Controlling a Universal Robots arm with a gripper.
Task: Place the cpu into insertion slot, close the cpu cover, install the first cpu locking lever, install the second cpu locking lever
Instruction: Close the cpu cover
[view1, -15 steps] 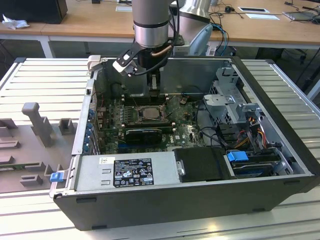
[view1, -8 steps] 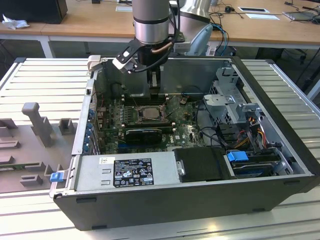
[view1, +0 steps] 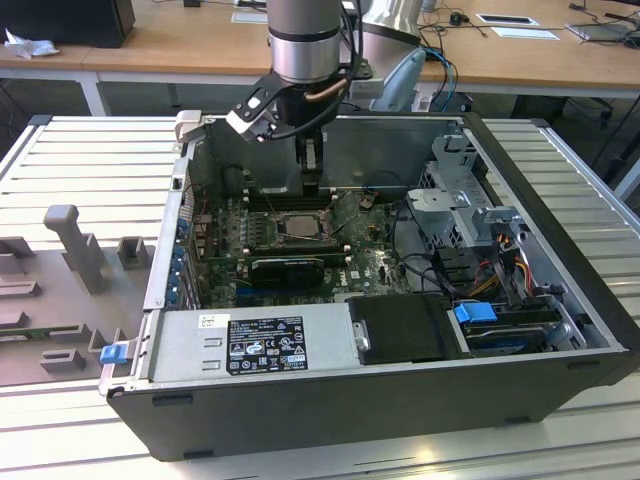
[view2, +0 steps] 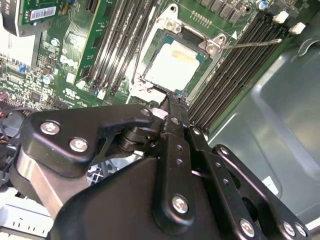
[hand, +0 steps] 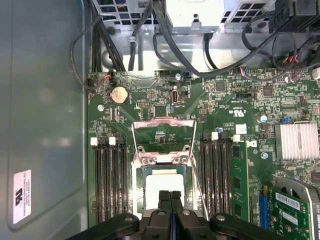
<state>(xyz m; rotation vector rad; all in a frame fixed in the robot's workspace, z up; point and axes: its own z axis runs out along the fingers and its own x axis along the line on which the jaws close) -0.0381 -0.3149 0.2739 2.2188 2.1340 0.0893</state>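
Chip (hand: 152, 187) is seated in socket (view2: 162, 39); cover (hand: 162, 121) is raised open; the closed, empty gripper (view1: 312, 192) is seen at chip's 12 o'clock in the exterior view.

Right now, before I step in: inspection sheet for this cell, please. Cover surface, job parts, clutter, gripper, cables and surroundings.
Surface: ribbed metal table carries the open computer case.
Job's things: cpu lies in the insertion slot; cpu cover flipped open; one locking lever unlatched, reaching over the memory slots.
Clutter: grey fixture blocks at the exterior view's left.
Gripper: gripper shut, holding nothing, over the slot's edge; contact unclear.
Cables: black bundle beyond the board, off the slot.
Surroundings: wooden desks behind.
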